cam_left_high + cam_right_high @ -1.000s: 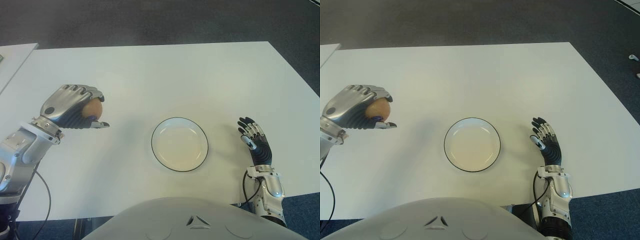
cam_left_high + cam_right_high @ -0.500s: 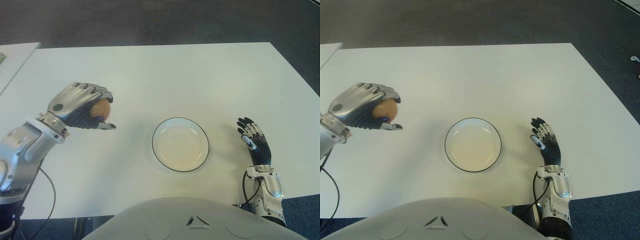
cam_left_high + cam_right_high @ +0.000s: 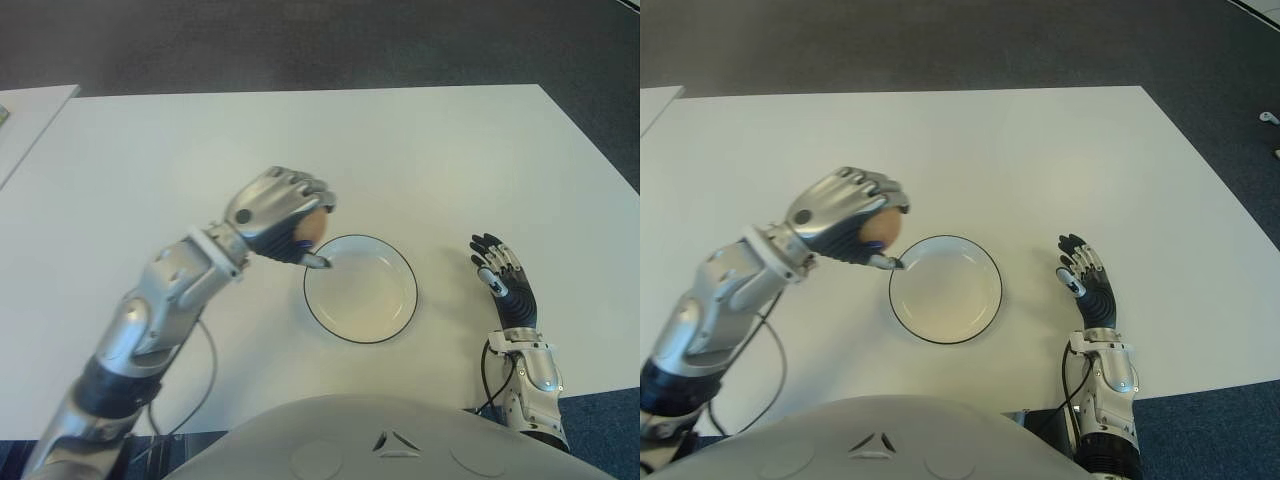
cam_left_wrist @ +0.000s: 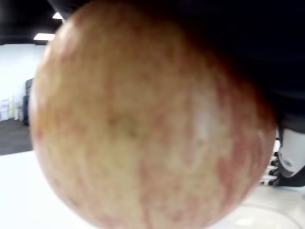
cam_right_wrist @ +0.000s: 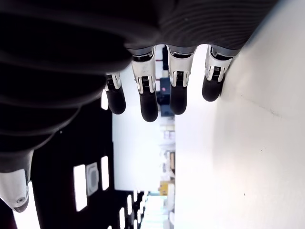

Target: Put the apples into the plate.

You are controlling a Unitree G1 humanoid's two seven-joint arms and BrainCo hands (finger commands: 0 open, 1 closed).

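In the left eye view, our left hand (image 3: 278,212) sits just left of centre, fingers wrapped around one apple (image 3: 310,230), right at the left rim of the plate (image 3: 398,313), which lies in the lower middle of the frame on the white table (image 3: 420,150). The plate holds nothing yet. Our right hand (image 3: 503,283) shows at the lower right, beside the plate's right side, idle.

The right eye view gives the same layout (only one apple is visible anywhere).

In the left wrist view the apple fills nearly the whole frame, so we judge the grasp firm.

In the right wrist view our right fingers (image 5: 148,95) hang straight and relaxed, holding nothing.

We judge the carry nearly done: what remains is to move over the plate's centre, lower and let go.
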